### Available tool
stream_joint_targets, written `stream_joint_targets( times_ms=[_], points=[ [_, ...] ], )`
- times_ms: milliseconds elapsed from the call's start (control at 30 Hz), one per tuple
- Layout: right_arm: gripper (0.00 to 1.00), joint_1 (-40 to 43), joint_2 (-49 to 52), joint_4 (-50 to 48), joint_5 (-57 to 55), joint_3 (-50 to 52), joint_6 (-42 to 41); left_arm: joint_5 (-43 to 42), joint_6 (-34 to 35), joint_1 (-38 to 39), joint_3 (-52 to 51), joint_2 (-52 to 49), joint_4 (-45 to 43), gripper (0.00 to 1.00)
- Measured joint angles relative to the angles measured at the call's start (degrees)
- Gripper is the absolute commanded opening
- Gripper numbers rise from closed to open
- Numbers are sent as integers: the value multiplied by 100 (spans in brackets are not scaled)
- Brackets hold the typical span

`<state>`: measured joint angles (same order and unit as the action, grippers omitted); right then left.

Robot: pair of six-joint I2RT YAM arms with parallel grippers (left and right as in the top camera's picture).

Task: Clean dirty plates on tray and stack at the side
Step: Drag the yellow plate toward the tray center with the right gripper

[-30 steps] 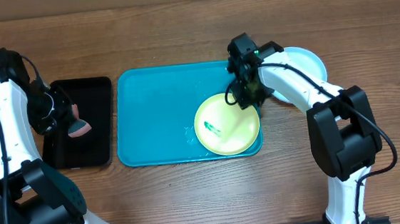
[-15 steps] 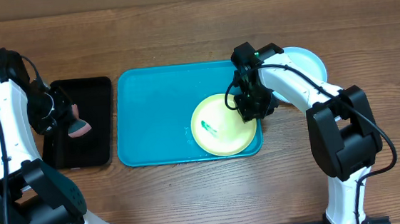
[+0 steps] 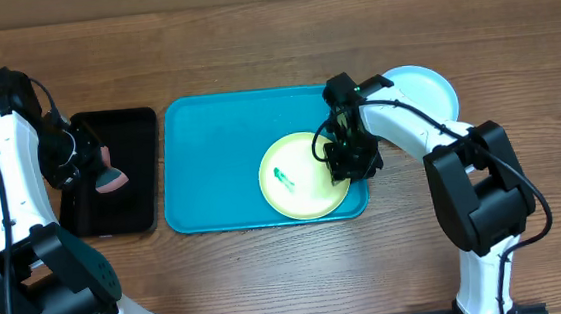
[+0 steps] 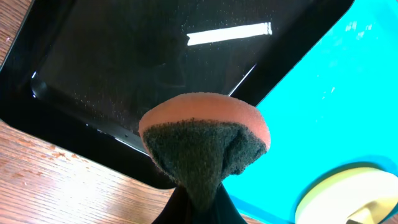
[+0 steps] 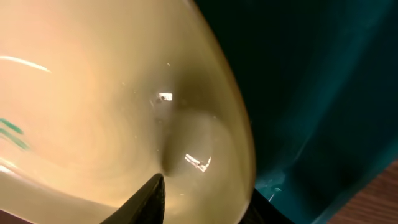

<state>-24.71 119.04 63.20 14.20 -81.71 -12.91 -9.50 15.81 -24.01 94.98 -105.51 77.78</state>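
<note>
Both right jaws stand part open astride the right rim of the pale yellow plate (image 3: 297,181), which lies in the turquoise tray (image 3: 211,162) toward its near right corner, a teal smear (image 3: 282,176) on its face. Left jaws pinch an orange sponge (image 4: 205,140) with a dark scouring pad above the black tray (image 3: 133,128). One light blue plate (image 3: 425,85) sits on the counter (image 3: 251,39) just right of the turquoise tray.

Right pincer (image 3: 345,163) pushes yellow plate (image 3: 298,184)
</note>
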Motion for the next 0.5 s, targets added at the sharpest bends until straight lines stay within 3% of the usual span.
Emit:
stream_joint_targets(
  times_ms=[100,200,500],
  points=[
    [29,2,-39,-175,101,68,-164,-57,0,0,0,0,2,4],
    [11,0,-44,-448,393,87,-308,-256,-166,2,0,0,0,4],
    [9,-15,-20,-1646,874,186,-892,-748,-691,348,-13,0,-70,4]
  ],
)
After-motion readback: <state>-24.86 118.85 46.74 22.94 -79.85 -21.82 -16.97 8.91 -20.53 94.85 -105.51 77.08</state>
